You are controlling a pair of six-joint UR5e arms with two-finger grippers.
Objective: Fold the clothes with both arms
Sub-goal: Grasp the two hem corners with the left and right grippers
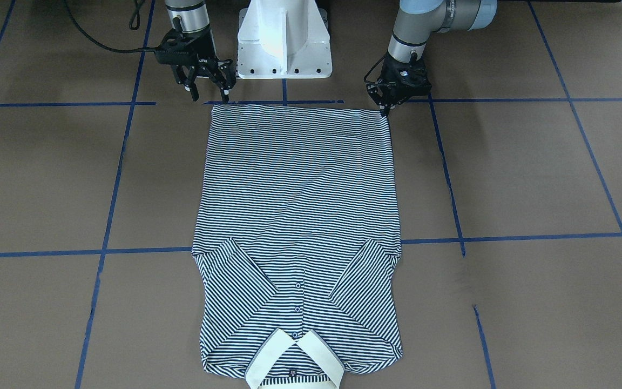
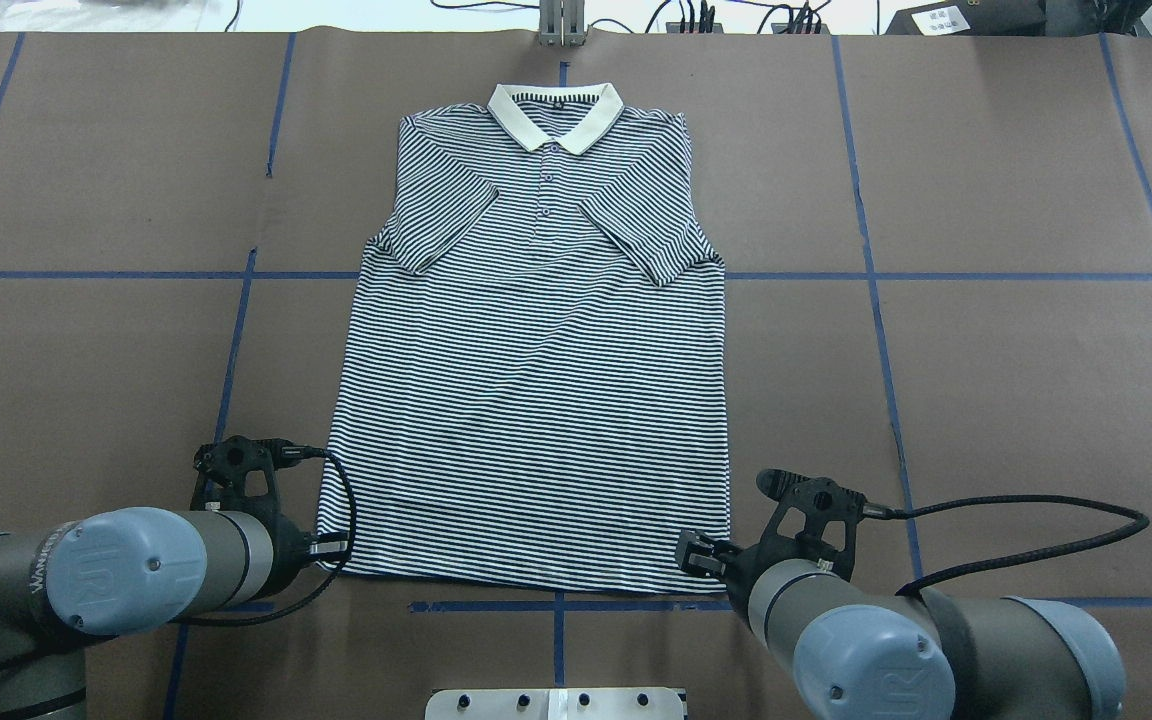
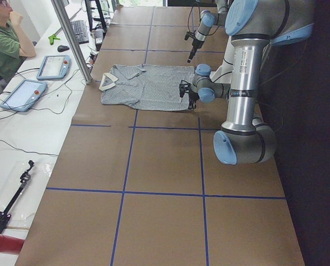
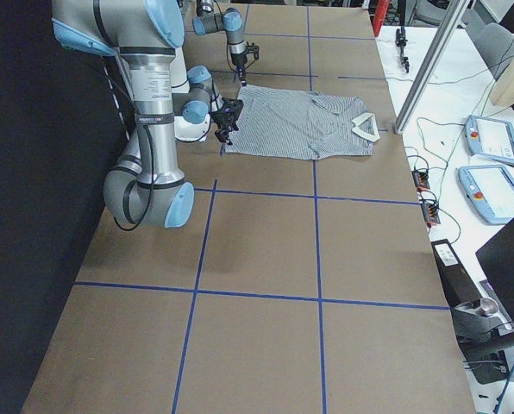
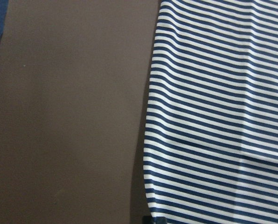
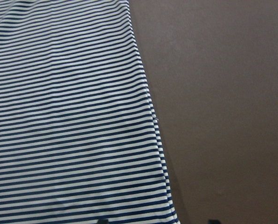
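Observation:
The navy-and-white striped polo shirt (image 1: 295, 205) lies flat and face up on the brown table, sleeves folded inward, with its cream collar (image 2: 556, 115) at the far end and its hem toward the robot. My left gripper (image 1: 384, 108) is shut, its tips on the hem corner on that side, where the cloth is slightly puckered; it also shows in the overhead view (image 2: 331, 548). My right gripper (image 1: 210, 97) is open, just above the other hem corner (image 2: 716, 565). In the right wrist view its fingertips (image 6: 101, 221) straddle the shirt's side edge (image 6: 148, 107).
The white pedestal base (image 1: 284, 43) stands right behind the hem. Blue tape lines (image 1: 111, 178) divide the table. An operator (image 3: 4, 44) sits beyond the collar end, with tablets (image 3: 54, 66) and a metal post (image 3: 71, 39).

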